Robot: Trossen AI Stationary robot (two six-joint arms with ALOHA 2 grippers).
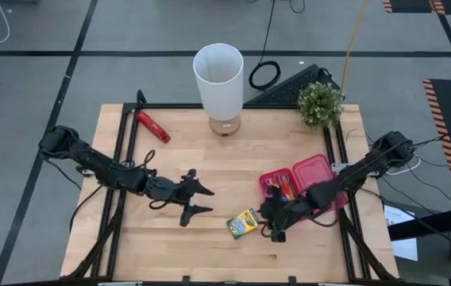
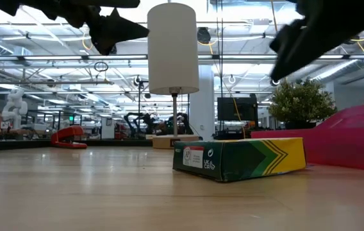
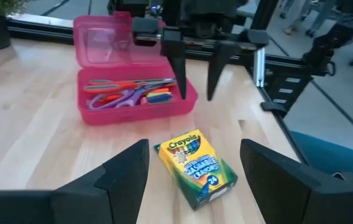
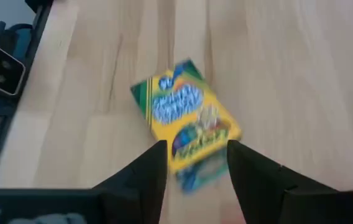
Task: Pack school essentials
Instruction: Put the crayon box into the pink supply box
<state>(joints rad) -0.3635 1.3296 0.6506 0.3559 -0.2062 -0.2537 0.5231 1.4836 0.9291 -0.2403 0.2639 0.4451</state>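
On the near right part of the wooden table [image 1: 210, 159], the crayon box [image 1: 243, 224] lies flat just left of the open pink case [image 1: 321, 171], which already holds scissors [image 3: 123, 93] and markers. Right gripper [image 1: 275, 225] hovers just beside the box, fingers parted less wide than it and holding nothing. Left gripper [image 1: 200, 200] waits to the left, well apart, fingers spread wide. Light, stiff cardboard with a glossy skin, the box looks apt to slide or dent; a gentle pinch across its narrow width seems soundest
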